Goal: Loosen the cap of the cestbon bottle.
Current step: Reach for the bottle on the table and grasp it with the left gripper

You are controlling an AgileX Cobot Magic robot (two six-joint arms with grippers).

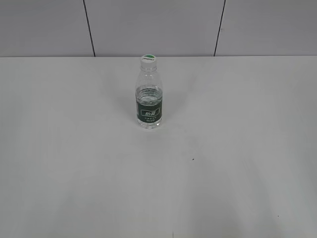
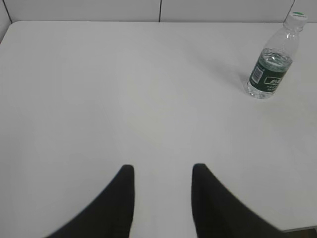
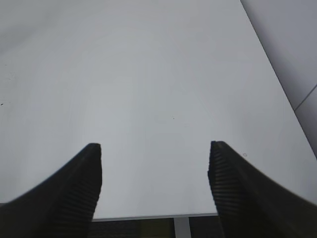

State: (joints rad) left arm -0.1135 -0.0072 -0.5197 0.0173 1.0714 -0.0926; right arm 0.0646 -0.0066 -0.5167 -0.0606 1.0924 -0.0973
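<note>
The cestbon bottle point(image 1: 148, 99) stands upright on the white table, a clear bottle with a dark green label band. Its white cap point(image 1: 148, 59) with a green mark sits on the neck. The bottle point(image 2: 270, 64) and cap point(image 2: 297, 17) also show at the far right of the left wrist view. My left gripper point(image 2: 163, 171) is open and empty, well short and left of the bottle. My right gripper point(image 3: 154, 148) is open and empty over bare table; the bottle is out of its view. Neither gripper shows in the exterior view.
The white table point(image 1: 223, 163) reaches a grey panelled wall point(image 1: 158, 25) behind the bottle. The table's near edge point(image 3: 148, 216) and right edge point(image 3: 277, 74) show in the right wrist view.
</note>
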